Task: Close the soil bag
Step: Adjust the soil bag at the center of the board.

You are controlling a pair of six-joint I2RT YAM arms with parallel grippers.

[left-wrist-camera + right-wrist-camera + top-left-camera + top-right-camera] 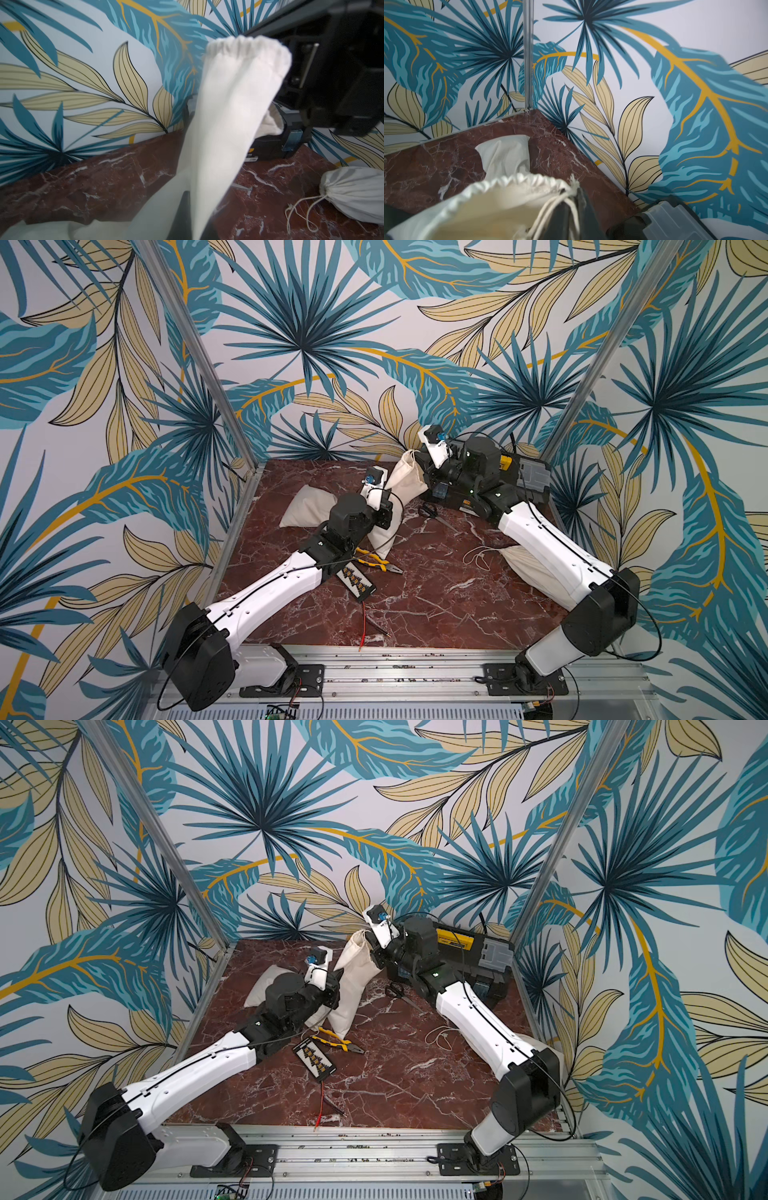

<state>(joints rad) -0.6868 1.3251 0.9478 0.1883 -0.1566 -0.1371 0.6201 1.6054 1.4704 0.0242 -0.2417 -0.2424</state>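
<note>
- Soil bag (405, 483) is up off the table (436, 605) at the far middle, a cream cloth sack stretched on a slant between the two arms.
- Left gripper (186, 209) is clenched on the cloth low down on the bag. From its wrist camera the fabric rises straight out from between the dark fingers.
- Right gripper (571, 214) is right at the bag's top edge. The drawstring (550, 206) runs tight from the hem down to its dark finger, so it looks clamped on those cords.
- The mouth of the bag is puckered into small ruffles along the hem, clear from both wrist cameras. I cannot tell whether it is pulled fully tight.
- The bag's lower end hangs down just beside the yellow-handled pliers (380, 562).
- A second bag (307, 506) lies flat at the far left of the table, well apart from the right arm.
- A third bag (353, 195) sits on the right, neck cinched, its cords (299, 205) trailing loose on the marble.
- Scissors (432, 514) lie between the lifted bag and the right arm.
- A black and yellow toolbox (528, 477) stands in the far right corner, behind the right arm.
</note>
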